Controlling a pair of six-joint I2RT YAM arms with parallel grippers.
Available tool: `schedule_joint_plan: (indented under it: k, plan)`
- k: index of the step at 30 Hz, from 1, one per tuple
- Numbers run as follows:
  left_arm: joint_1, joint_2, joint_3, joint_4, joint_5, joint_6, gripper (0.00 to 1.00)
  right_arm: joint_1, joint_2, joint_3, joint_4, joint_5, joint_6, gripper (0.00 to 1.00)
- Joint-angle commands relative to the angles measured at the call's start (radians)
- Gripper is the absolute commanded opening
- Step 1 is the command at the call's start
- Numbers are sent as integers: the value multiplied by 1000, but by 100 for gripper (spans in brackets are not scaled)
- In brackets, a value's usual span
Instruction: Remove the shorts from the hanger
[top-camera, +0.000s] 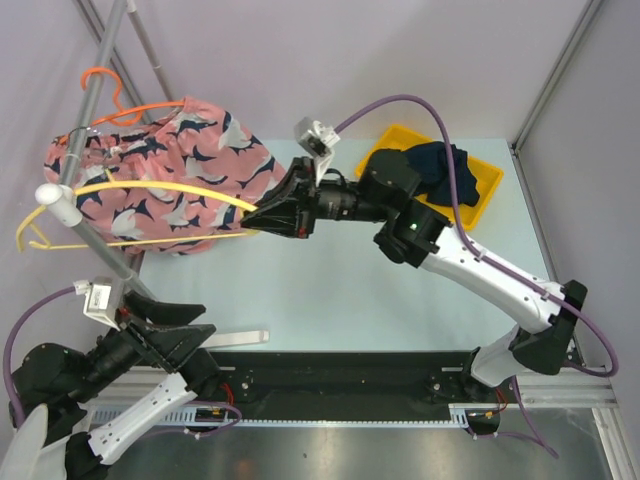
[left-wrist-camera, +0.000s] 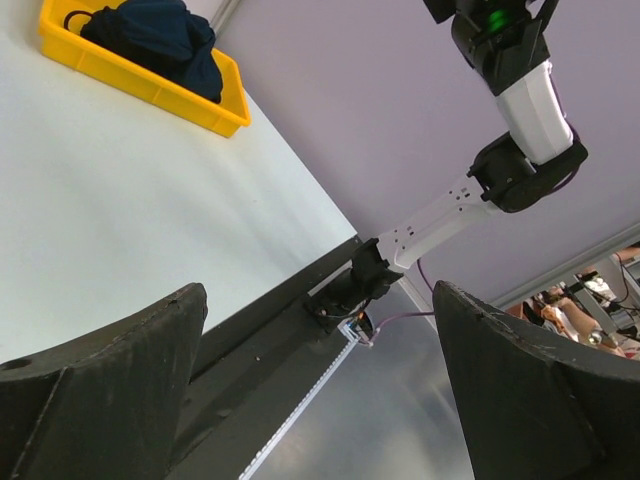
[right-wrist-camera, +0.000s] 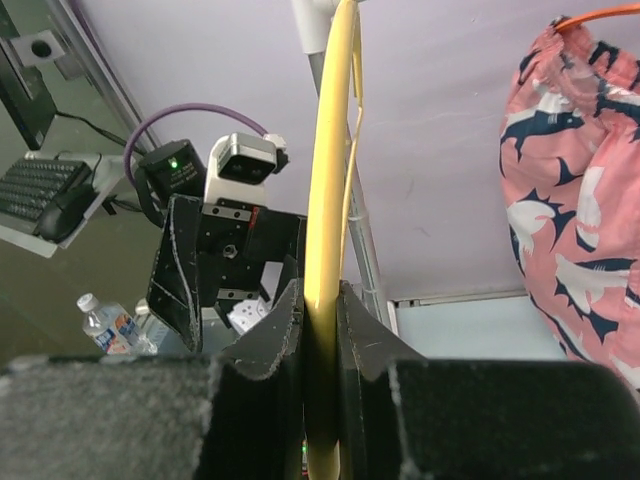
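Clenched jaws of the right gripper (right-wrist-camera: 322, 320) pinch a thin yellow hanger (right-wrist-camera: 326, 200); the left gripper (left-wrist-camera: 320, 292) gapes wide, empty, at the table's (top-camera: 330, 290) near left edge. Soft pink shark-print shorts (top-camera: 190, 170) drape from an orange hanger (top-camera: 130, 112) on a metal rail (top-camera: 95, 110), far left. Crumpled navy shorts (top-camera: 440, 165) fill a yellow tray (top-camera: 485, 195), far right corner. Pale smooth tabletop, lilac walls.

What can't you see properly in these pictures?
- Top view: the navy shorts in the yellow bin are partly covered by the right arm.
- Top view: the orange hanger mostly disappears under the pink shorts.
- Right wrist view: the yellow hanger runs off the top edge; the right gripper hides its lower part.
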Motion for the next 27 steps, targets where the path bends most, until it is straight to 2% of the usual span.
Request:
schedule_joint_plan:
  k: [1, 6, 13, 18, 21, 22, 24, 25, 27]
  plan:
    - [-3, -12, 33, -28, -21, 27, 100, 40, 64, 139, -66, -5, -126, 0]
    - [-3, -24, 27, -37, -24, 27, 100, 39, 87, 156, -120, -29, -192, 0]
    - [-3, -24, 21, -38, -24, 31, 100, 40, 142, 252, -302, -103, -285, 0]
    - [-3, -33, 24, -43, -24, 34, 100, 42, 156, 257, -329, -102, -301, 0]
    - [-3, -41, 30, -41, -20, 33, 100, 46, 157, 254, -333, -76, -299, 20]
    - [-3, -44, 31, -43, -21, 33, 100, 48, 157, 255, -338, -44, -292, 38]
    - [-3, -45, 39, -43, -20, 30, 100, 51, 153, 249, -341, -5, -275, 55]
    - [-3, -45, 42, -43, -20, 30, 100, 53, 150, 246, -340, 36, -262, 67]
    - [-3, -47, 47, -38, -15, 30, 100, 66, 139, 237, -341, 90, -212, 79]
